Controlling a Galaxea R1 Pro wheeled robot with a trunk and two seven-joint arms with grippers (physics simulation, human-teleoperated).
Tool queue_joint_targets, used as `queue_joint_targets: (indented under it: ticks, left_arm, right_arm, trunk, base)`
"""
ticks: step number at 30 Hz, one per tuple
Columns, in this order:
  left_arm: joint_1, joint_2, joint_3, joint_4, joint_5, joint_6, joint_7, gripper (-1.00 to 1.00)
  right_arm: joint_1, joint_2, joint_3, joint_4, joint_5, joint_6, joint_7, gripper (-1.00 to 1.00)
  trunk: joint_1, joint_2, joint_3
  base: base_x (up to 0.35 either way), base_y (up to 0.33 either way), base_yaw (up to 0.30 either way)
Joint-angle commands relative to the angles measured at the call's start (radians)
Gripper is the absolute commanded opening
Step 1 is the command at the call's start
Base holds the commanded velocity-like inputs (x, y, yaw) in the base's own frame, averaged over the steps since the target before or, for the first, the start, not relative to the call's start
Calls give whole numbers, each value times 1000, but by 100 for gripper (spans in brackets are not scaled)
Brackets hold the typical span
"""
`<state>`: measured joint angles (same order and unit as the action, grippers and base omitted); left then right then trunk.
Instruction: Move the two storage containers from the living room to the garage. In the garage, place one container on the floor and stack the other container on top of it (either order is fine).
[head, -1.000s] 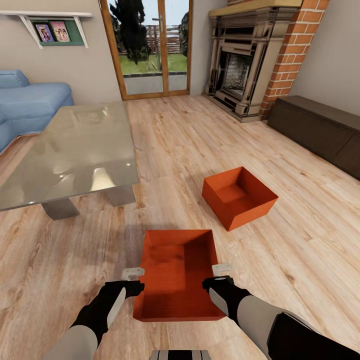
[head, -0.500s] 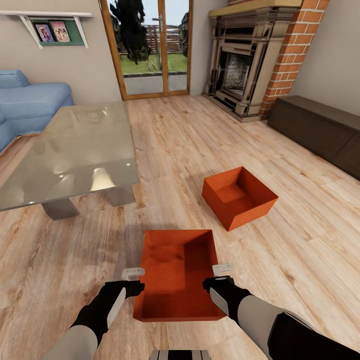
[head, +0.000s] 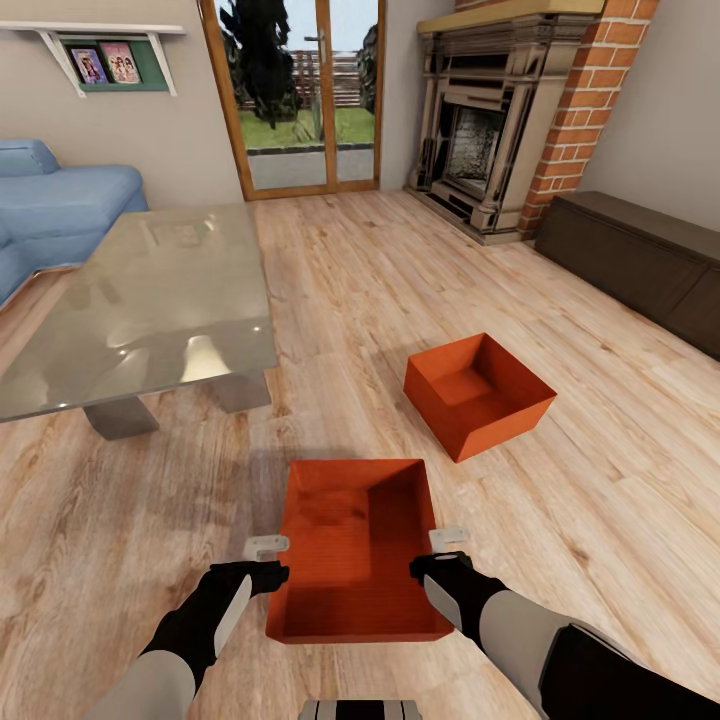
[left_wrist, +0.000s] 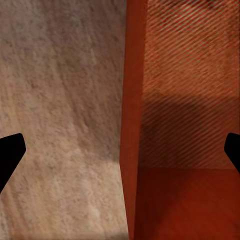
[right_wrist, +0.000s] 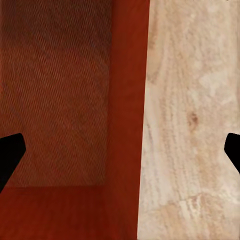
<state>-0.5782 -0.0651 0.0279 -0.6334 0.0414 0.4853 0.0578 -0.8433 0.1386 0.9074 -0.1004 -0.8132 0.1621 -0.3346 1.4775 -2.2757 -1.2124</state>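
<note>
The near bin is straddled by both spread hands, left and right, apparently ungripped.

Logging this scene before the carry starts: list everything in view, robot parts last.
orange-red ribbed open bins: two; near one between the pincers, far one ahead to the right, both on light wood plank floor
glass-topped table: one, grey, left
blue sofa: one, far left
red brick fireplace: one, far right
glazed wooden patio doors: far wall
dark low cabinet: one, right
left pincer, right pincer: black, open, straddling the near bin's side walls
</note>
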Motion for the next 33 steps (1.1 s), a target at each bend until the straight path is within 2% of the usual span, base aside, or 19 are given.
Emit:
queue_joint_targets:
  ticks: [1, 14, 26, 33]
  left_arm:
    - [0, -1, 3, -2, 5, 5, 4, 100]
    - [0, -1, 3, -2, 5, 5, 4, 100]
    - [0, -4, -1, 27, 6, 4, 7, 100]
    - [0, -4, 2, 54, 2, -4, 8, 100]
  right_arm:
    - [0, 0, 8, -2, -5, 7, -6, 100]
    - [0, -1, 9, -2, -4, 7, -4, 100]
    - [0, 5, 10, -2, -4, 4, -4, 100]
    - [0, 6, 10, -2, -4, 4, -4, 100]
  trunk:
    - [0, 0, -1]
    - [0, 0, -1]
    - [46, -84, -38]
    - [46, -84, -38]
  base:
    - [0, 0, 0]
    - [0, 0, 0]
    - [0, 0, 0]
    - [0, 0, 0]
